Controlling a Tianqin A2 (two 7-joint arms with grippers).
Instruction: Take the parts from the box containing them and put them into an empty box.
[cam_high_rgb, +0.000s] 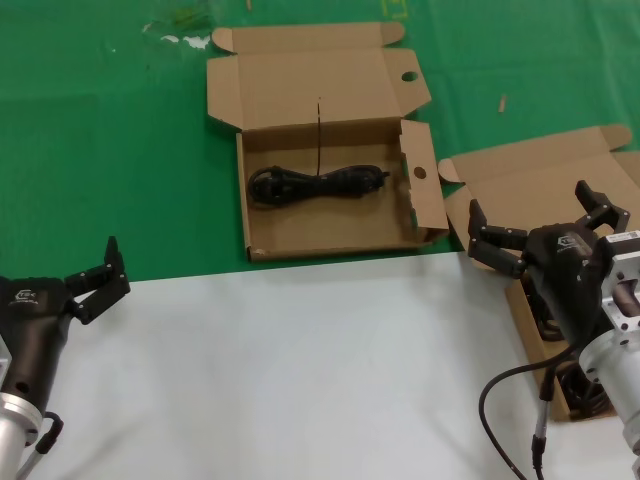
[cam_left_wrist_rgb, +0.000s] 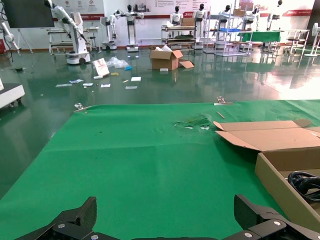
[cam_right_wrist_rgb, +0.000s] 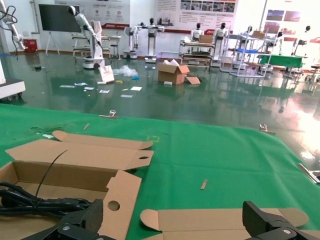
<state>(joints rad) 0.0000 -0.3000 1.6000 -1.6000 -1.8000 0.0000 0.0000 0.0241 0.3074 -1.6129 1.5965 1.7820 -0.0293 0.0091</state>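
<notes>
over at eight o'clock in the head view, the left gripper hangs above the white table top, jaws spread apart and holding nothing, pointing toward two o'clock. in its own wrist view the left gripper shows both fingertips wide apart over the green mat.

near twelve o'clock on the green mat lies the wide mailer box, lid folded back, its side flap with a round hole standing up on the three o'clock side. one coiled black cable rests across its floor, a thin tie sticking up from it. the right wrist view shows that cable inside the same box.

at three o'clock sits the plain-lidded box, largely hidden by the arm. dark cable bundles show inside it at about four o'clock. the right gripper hovers over this box, jaws wide open and empty, with the robot's own thick cable looping below it.
</notes>
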